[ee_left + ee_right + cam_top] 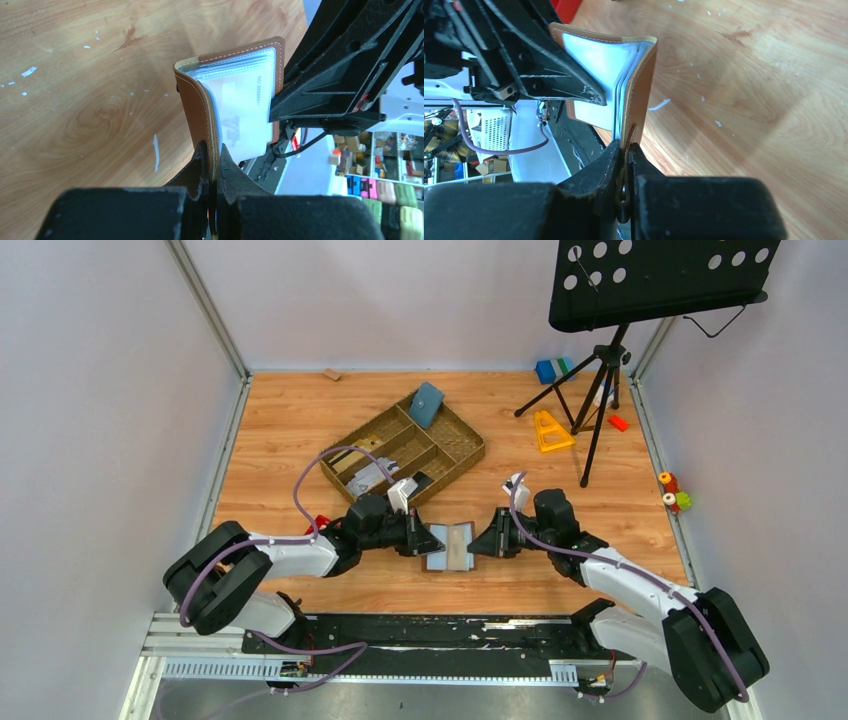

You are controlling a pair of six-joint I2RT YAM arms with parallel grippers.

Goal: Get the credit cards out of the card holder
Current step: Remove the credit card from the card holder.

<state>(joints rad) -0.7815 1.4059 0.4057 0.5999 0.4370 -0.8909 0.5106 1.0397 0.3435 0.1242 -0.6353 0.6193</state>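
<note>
- Card holder (449,546): a small folding wallet with a tan leather-look outside and pale stitching along its edges. It is held spread open between the two grippers over the near middle of the table (290,420). Whether it touches the wood cannot be told.
- Left gripper (425,537): closed on the edge of one cover, its black fingers pinching the tan leather flat between them.
- Right gripper (487,542): closed on the edge of the opposite cover, with a thin brown strip running down between its fingers.
- Sleeves (235,65): a stack of glossy clear plastic leaves, bluish at the edges, fanning out from the fold.
- Card (240,120): pale and flat, with dark printed lettering, seen through the front sleeve.
- Table: warm wood-grain surface, scuffed with small white flecks.
- Tray (455,445): woven, olive-brown and rectangular, divided into compartments and set aslant beyond the arms. A blue-teal pouch (427,405) leans in its far compartment.
- Music stand (660,280): a black perforated desk on a tripod, at the far right.
- Top view only: the whole layout, with both arms meeting head-on at the card holder and its open inside showing as a flat greyish rectangle.
- Left wrist view only: the lettering on the card.
- Right wrist view only: the curved bend of the cover at the fold and the brown strip in the grip.
</note>
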